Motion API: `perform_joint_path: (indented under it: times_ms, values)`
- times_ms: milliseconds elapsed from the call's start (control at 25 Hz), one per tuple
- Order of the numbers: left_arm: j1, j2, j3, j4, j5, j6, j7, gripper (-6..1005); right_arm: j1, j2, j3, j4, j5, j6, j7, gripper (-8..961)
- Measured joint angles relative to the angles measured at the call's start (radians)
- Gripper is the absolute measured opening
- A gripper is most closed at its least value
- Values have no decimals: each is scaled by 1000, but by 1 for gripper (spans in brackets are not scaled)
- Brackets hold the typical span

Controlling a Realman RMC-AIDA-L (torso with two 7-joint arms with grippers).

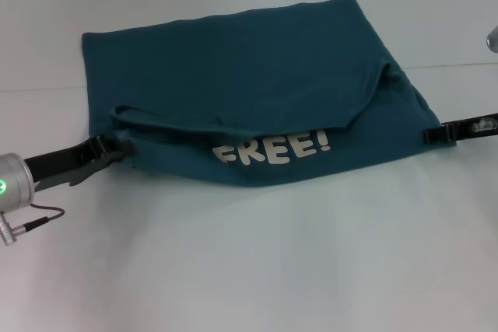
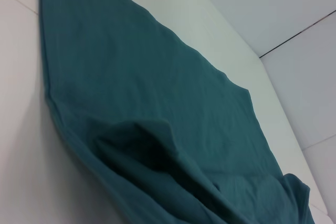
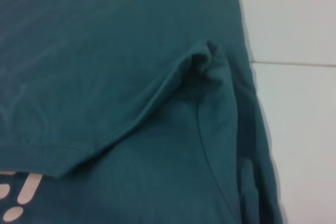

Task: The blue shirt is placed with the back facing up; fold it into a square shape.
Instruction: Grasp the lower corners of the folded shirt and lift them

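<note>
Shirt: the blue shirt (image 1: 249, 91) lay on the white table (image 1: 257, 270), roughly centred, already doubled over, with a hemmed flap lying across it and the white "FREE!" lettering (image 1: 272, 149) showing below that flap on the near side.
Left gripper: the left gripper (image 1: 117, 151) was raised above the table at the shirt's near-left edge, its tip against the bunched cloth; it pinched fabric.
Right gripper: the right gripper (image 1: 434, 134) reached in at the shirt's right edge, touching or just beside it; its grip cannot be told.
Handling: judged light, limp and soft cotton, not fragile; it would drape, wrinkle and sag between two holds rather than keep shape, and layers could slip over each other.
Where to hold: likely the two near corners, pinching all layers together at the hem so the fold carries evenly.
Risk: catching only the top layer would leave the square crooked.
</note>
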Motion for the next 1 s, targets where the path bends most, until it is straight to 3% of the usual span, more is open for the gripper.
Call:
perform_joint_path:
  times_ms: [1000]
  values:
    - [-1, 1, 1, -3, -3, 0, 0, 38, 36, 7, 0, 97, 7, 74, 1, 585]
